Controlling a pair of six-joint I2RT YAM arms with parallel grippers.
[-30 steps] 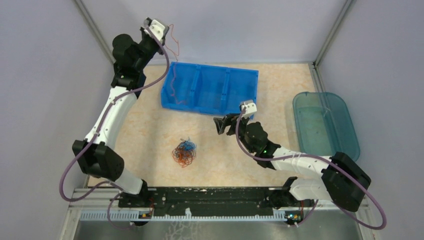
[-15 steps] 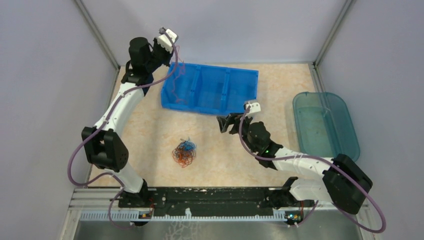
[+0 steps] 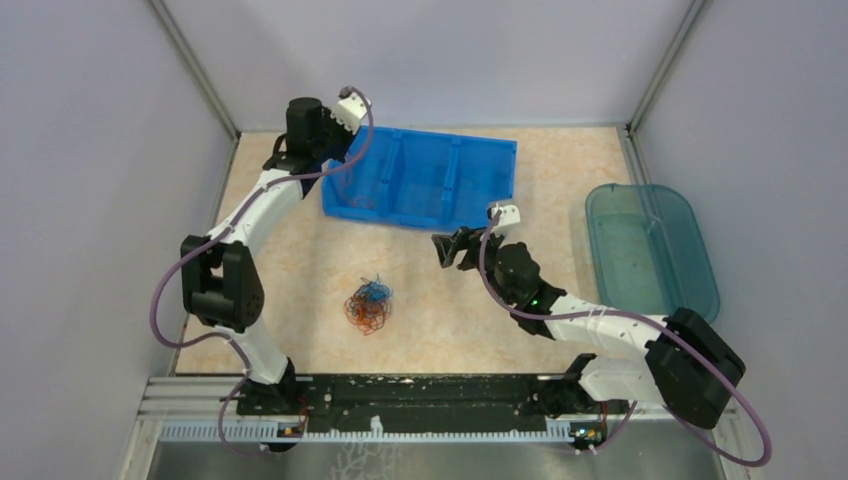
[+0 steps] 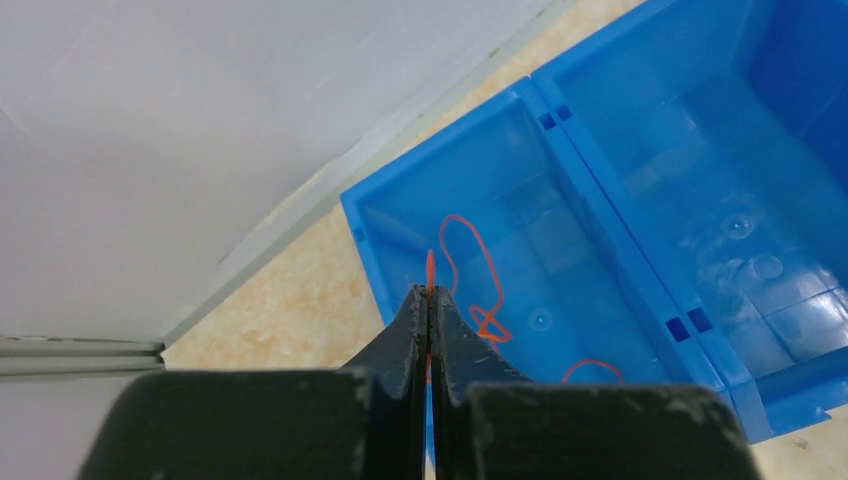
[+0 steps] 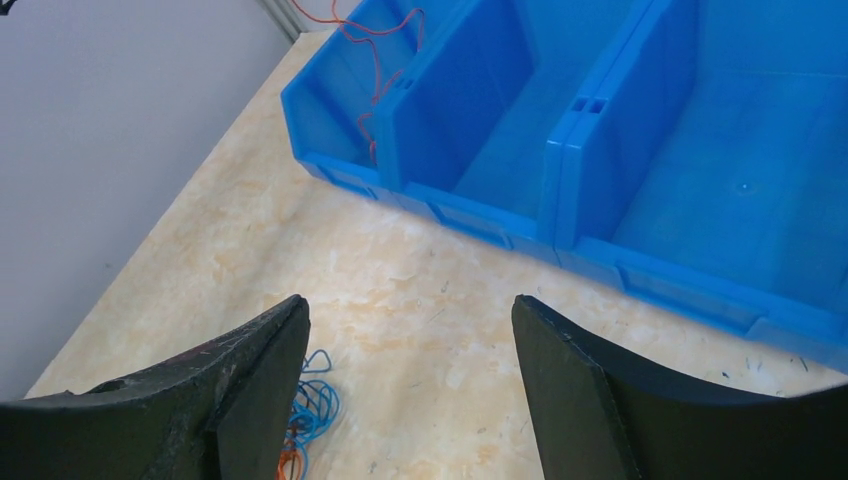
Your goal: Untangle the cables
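Note:
A fist-sized clump of red, blue and dark cables (image 3: 369, 305) lies on the table in front of the blue bin (image 3: 440, 215). My left gripper (image 3: 340, 135) hangs over the bin's left compartment, shut on a thin red cable (image 4: 487, 270). That cable loops down onto the compartment floor. The tips (image 4: 429, 290) pinch it near its end. My right gripper (image 3: 447, 248) is open and empty, right of and beyond the clump. In the right wrist view (image 5: 410, 305), the clump's blue loops (image 5: 310, 405) show by the left finger and the red cable (image 5: 378, 60) in the bin (image 5: 450, 215).
The blue bin has three compartments (image 4: 590, 200); the middle and right ones hold nothing visible. A teal tray (image 3: 700, 250) sits at the right edge. Grey walls close in the left, back and right sides.
My left arm has swung right and down from the back wall to over the bin's left compartment, lowering the red cable into it. My right gripper has barely moved.

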